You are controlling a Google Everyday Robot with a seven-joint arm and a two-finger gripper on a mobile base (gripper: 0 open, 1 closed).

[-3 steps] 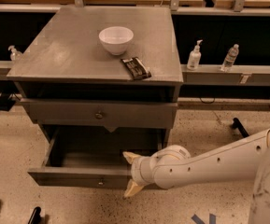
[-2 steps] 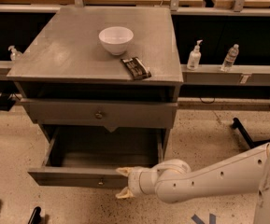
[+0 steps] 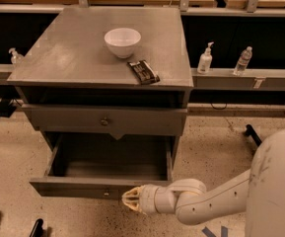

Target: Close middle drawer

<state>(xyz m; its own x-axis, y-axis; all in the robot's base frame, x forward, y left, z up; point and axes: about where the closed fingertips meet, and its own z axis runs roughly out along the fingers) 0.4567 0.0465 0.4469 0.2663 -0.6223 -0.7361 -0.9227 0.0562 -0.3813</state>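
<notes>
Speckled beige floor [image 3: 14, 147] is lying under a grey cabinet [image 3: 83, 58]. A long grey shelf [image 3: 270, 80] is running behind, dark recesses showing above it. The claw [image 3: 132, 200] is hovering low over the floor, before the cabinet.

The robot's one arm [image 3: 221, 201] comes in from the lower right and reaches leftward across the bottom of the view, lying almost level and sloping slightly down toward its tip. It springs from a large, rounded white body shell [image 3: 277, 181] that fills the bottom right corner, its surface marked with a few dark scuffs. The forearm is a smooth white tube with small dark dots along it. It ends in a bulging rounded joint [image 3: 189, 187], past which a short, cylindrical wrist [image 3: 157, 200] points left. At the very end sits the cream-coloured pincer [image 3: 131, 200], low in the view, a little left of the middle, facing left.
</notes>
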